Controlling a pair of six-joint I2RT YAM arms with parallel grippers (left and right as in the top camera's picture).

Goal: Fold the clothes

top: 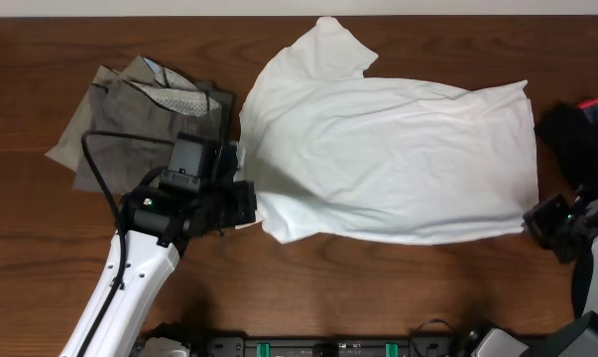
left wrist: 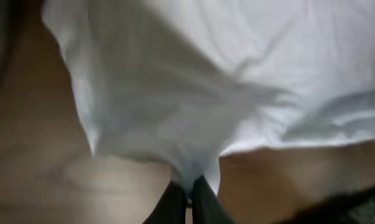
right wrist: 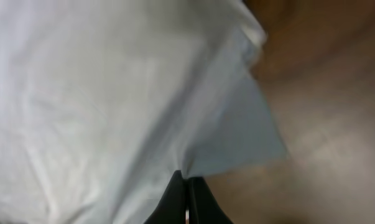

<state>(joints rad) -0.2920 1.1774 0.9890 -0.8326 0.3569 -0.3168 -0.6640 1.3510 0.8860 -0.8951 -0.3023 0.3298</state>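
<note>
A large white T-shirt [top: 388,159] lies spread across the middle of the wooden table, one sleeve pointing to the far edge. My left gripper [top: 247,203] is shut on its near-left edge; the left wrist view shows white T-shirt cloth [left wrist: 193,93] pinched between the dark fingers [left wrist: 168,208]. My right gripper [top: 530,220] is shut on the shirt's near-right hem corner, with the T-shirt fabric [right wrist: 112,93] bunched at the fingertips [right wrist: 175,193]. Grey-khaki trousers [top: 130,119] lie crumpled at the left. A black garment [top: 581,134] sits at the right edge.
Both arms reach in from the near edge, the left arm's white link [top: 130,288] crossing the near-left table. The trousers lie just beyond the left gripper. Bare brown table [top: 378,288] runs along the near side.
</note>
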